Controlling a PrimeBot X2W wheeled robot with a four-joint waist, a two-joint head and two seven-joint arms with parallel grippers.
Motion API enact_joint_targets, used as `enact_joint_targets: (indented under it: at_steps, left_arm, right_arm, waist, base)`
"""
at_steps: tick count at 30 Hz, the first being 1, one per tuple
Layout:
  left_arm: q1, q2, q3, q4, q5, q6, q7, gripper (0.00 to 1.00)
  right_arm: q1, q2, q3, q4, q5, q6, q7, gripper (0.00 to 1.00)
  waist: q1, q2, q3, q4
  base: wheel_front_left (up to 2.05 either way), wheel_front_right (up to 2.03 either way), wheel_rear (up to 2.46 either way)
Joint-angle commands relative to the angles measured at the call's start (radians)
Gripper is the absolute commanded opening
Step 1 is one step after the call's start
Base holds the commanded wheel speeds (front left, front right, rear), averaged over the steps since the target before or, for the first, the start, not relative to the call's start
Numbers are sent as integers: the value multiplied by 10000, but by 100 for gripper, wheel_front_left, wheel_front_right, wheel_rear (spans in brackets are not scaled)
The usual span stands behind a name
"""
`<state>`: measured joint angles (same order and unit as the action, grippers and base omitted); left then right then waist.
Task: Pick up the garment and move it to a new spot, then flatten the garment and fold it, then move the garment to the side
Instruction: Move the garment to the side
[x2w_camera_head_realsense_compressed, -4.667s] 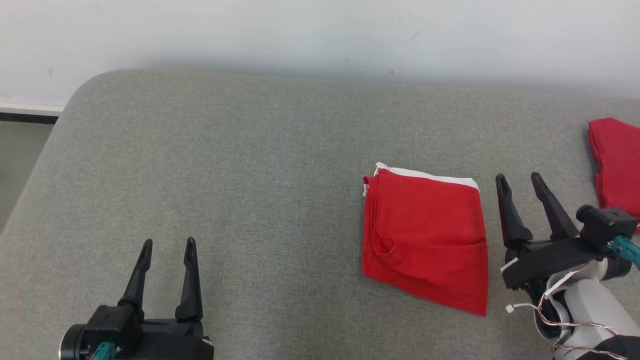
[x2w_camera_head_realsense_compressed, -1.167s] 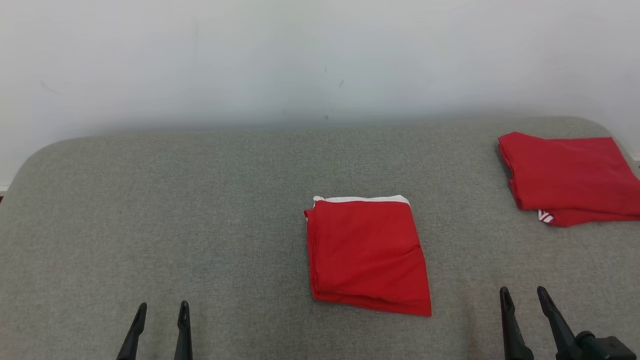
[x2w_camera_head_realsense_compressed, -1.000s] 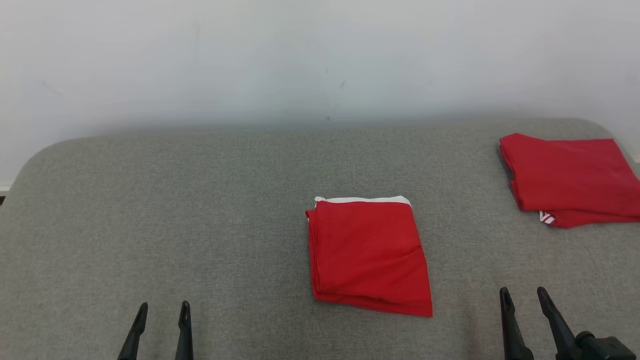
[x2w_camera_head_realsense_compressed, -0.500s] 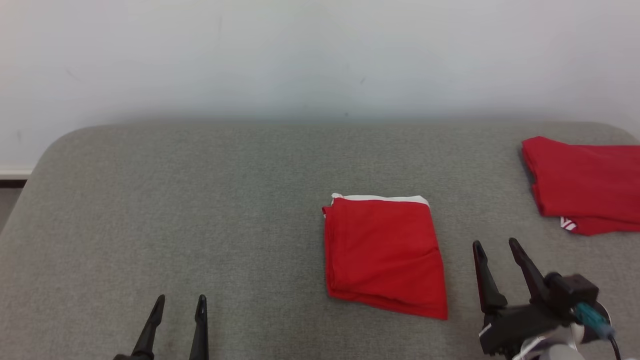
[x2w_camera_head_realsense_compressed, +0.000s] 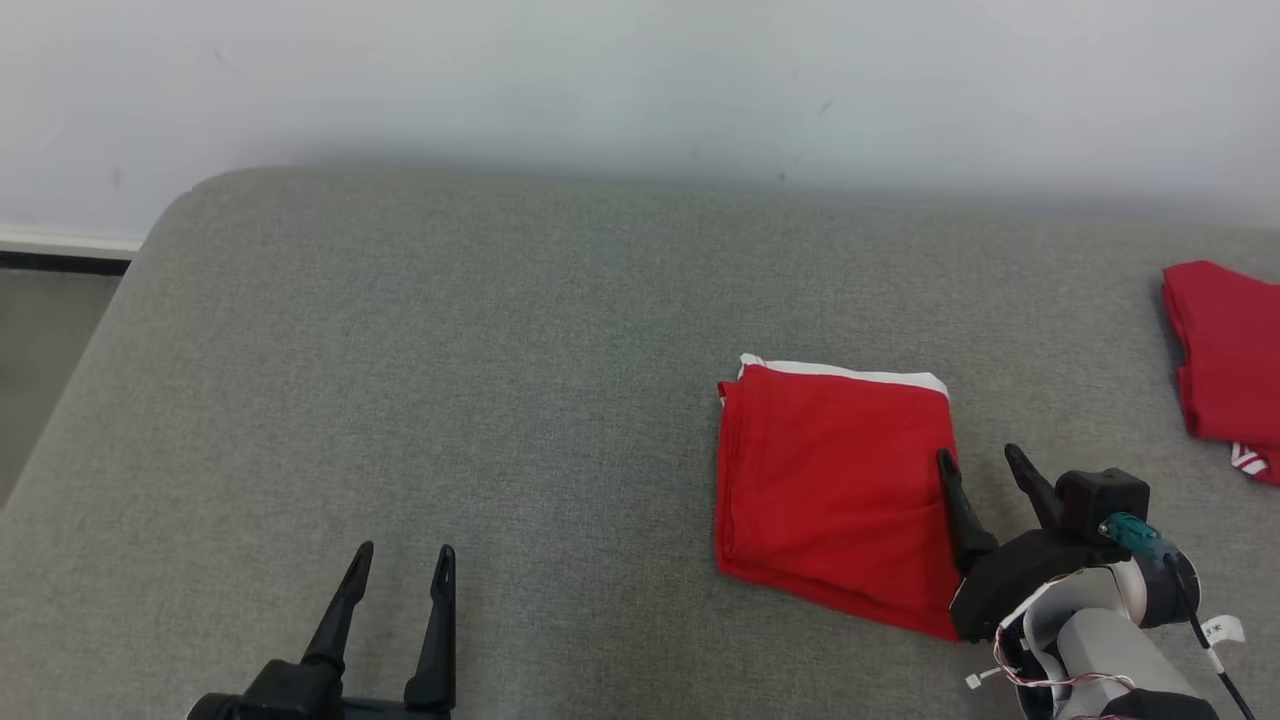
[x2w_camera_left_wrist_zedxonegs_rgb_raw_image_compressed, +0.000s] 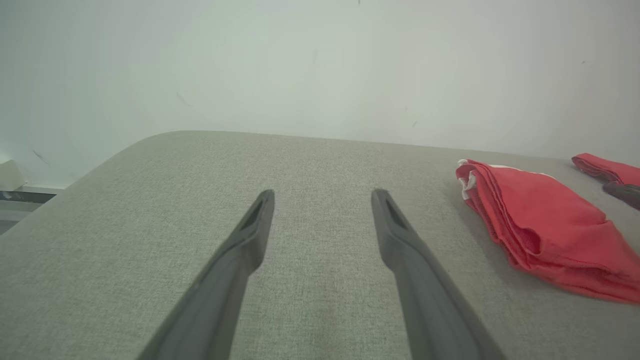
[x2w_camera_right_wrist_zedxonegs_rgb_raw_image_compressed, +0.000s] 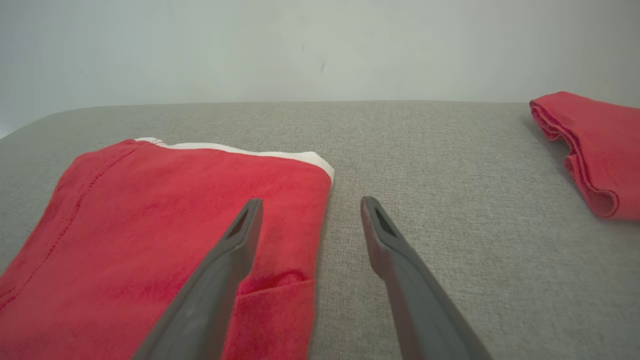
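**Right gripper (x2w_camera_head_realsense_compressed: 978, 453) spreading its fingers across the garment's edge**

Right gripper is reaching in from the lower right corner of the head view, its pale forearm (x2w_camera_head_realsense_compressed: 1090, 650) trailing loose wires and angling up and to the left. Both dark fingers are pointing away from the robot and standing wide apart, gripping nothing. In the right wrist view the gripper (x2w_camera_right_wrist_zedxonegs_rgb_raw_image_compressed: 311, 201) is straddling the right-hand border of the garment (x2w_camera_right_wrist_zedxonegs_rgb_raw_image_compressed: 175, 200): one finger is lying over the red cloth, and the other is hanging over bare grey padding (x2w_camera_right_wrist_zedxonegs_rgb_raw_image_compressed: 450, 175). Whether the fingertip over the cloth is actually pressing on it cannot be told.

The garment (x2w_camera_head_realsense_compressed: 830, 480) is lying folded into a neat red square, right of centre on the grey padded surface (x2w_camera_head_realsense_compressed: 450, 350), with a white band showing along its far edge.

Over on the other side, the left gripper (x2w_camera_head_realsense_compressed: 406, 549) is sitting low at the bottom of the head view, fingers aimed straight ahead and parted wide, empty too. Its own camera is showing the left gripper (x2w_camera_left_wrist_zedxonegs_rgb_raw_image_compressed: 324, 192) hanging over plain grey fabric, with the garment (x2w_camera_left_wrist_zedxonegs_rgb_raw_image_compressed: 540, 225) well off to its right.

A second folded red piece (x2w_camera_head_realsense_compressed: 1220, 350) is resting at the far right, well apart from the garment, and a pale wall (x2w_camera_head_realsense_compressed: 600, 80) is running behind.
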<state>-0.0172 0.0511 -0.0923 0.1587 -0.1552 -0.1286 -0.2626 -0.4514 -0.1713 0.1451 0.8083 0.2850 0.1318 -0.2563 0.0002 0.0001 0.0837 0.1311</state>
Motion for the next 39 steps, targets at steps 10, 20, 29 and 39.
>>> enact_joint_targets:
  at_steps: [10, 20, 29, 39]
  left_arm:
    - [-448, -12, 42, 83, 1, 14, -28, 100]
    - [-621, -14, 199, 68, 26, 12, -28, 100]
    - [-1072, 45, 165, -161, 274, -8, -28, 100]
    - [-1836, 490, -36, -697, 520, -10, -28, 100]
  right_arm:
    - [-926, 341, 574, 2369, 665, -29, 186, 100]
    - [-1735, 149, 1637, 2678, 1167, -29, 54, 0]
    - [-3336, -1168, 3459, 2273, 1187, -29, 400, 0]
    - [-5396, -3002, 4945, 1812, 1848, -29, 773, 0]
  waist:
    - [-2, -1, 583, 404]
    - [-2, -1, 768, -46]
    - [-2, -1, 1764, -1106]
    - [-2, -1, 3483, -2264]
  base:
    - [0, 0, 0]
    - [0, 0, 0]
    - [0, 0, 0]
    - [0, 0, 0]
